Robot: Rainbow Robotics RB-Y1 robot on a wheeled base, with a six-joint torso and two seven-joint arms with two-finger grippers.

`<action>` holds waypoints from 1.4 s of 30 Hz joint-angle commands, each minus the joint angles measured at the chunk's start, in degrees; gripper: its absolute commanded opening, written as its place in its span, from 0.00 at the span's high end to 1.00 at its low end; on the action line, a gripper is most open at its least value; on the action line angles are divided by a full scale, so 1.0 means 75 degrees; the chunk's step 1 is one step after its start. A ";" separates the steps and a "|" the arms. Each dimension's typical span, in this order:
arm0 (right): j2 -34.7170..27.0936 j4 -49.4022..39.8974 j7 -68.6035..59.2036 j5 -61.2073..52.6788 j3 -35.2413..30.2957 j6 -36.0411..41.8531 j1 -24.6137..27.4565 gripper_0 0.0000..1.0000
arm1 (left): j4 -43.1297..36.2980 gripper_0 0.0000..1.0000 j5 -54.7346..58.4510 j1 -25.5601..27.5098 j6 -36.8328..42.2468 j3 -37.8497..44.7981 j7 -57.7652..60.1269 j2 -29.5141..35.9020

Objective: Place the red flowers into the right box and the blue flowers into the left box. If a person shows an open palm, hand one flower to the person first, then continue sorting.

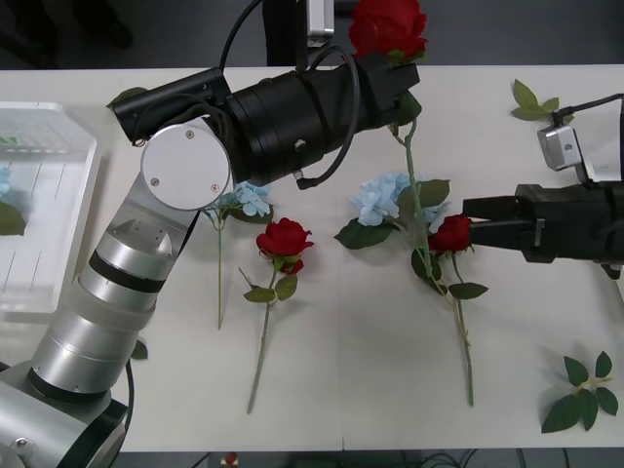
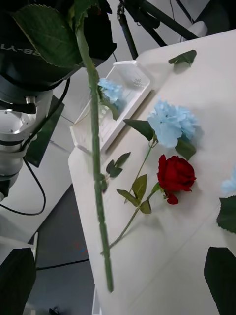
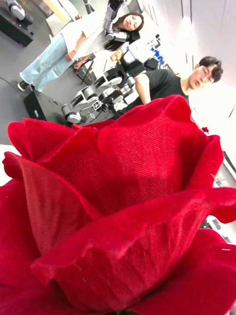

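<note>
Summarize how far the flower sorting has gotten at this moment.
Done: one blue flower lies in the left box. In hand: the left gripper holds a red rose aloft. Left: two roses and two blue clusters on the table; the right gripper sits beside one rose.

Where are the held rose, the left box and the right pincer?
held rose (image 1: 387,26), front view, on its bloom.
left box (image 1: 80,210), front view, on its right rim.
right pincer (image 1: 472,220), front view, between its fingertips.

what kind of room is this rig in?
Likely a robotics lab or test room. Beyond the held red rose stand other robot arms; a tripod stands past the white table with staged fake flowers.
</note>
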 commanded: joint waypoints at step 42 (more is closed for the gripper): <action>0.0926 -0.0271 -0.0481 0.0372 0.0924 -0.0330 -0.0767 1.00 | -0.0133 1.00 -0.0059 -0.0170 -0.0059 0.0137 0.0261 0.0033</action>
